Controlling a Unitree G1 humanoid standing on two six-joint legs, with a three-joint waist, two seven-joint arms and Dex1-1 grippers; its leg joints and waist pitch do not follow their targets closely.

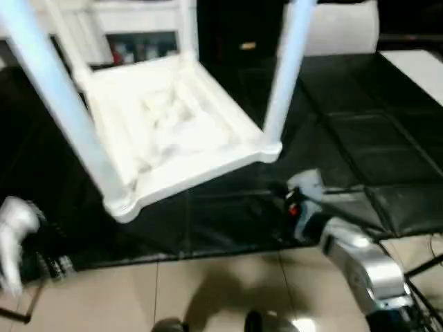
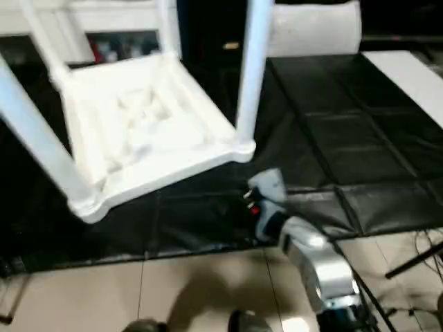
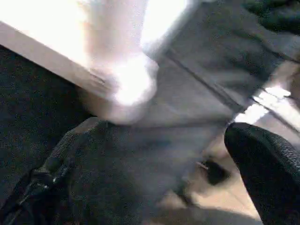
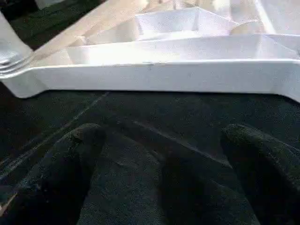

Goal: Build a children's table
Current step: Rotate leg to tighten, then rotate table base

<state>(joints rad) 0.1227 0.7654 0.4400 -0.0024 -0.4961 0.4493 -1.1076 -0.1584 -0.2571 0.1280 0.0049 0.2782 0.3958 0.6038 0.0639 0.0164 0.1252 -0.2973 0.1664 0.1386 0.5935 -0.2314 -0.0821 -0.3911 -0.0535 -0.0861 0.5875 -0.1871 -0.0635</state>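
Observation:
The children's table (image 1: 173, 131) lies upside down on the black mat, ribbed underside up. Legs stand in its corner sockets: a near-left leg (image 1: 62, 104), a near-right leg (image 1: 287, 69), and two at the back. My right gripper (image 4: 164, 173) is open just above the mat, in front of the table's near rim (image 4: 164, 75), apart from it. My right arm (image 1: 360, 266) reaches in from the lower right. My left gripper (image 3: 159, 178) is open and empty, close to a corner socket (image 3: 131, 89) with its leg. My left forearm (image 1: 14, 235) shows at the lower left edge.
The black mat (image 1: 360, 138) covers the ground under the table; tiled floor (image 1: 173, 290) lies in front of it. A white cabinet (image 1: 138, 34) stands behind the table. A flat white panel (image 1: 422, 69) lies at the far right. Cables (image 1: 426, 266) run at the lower right.

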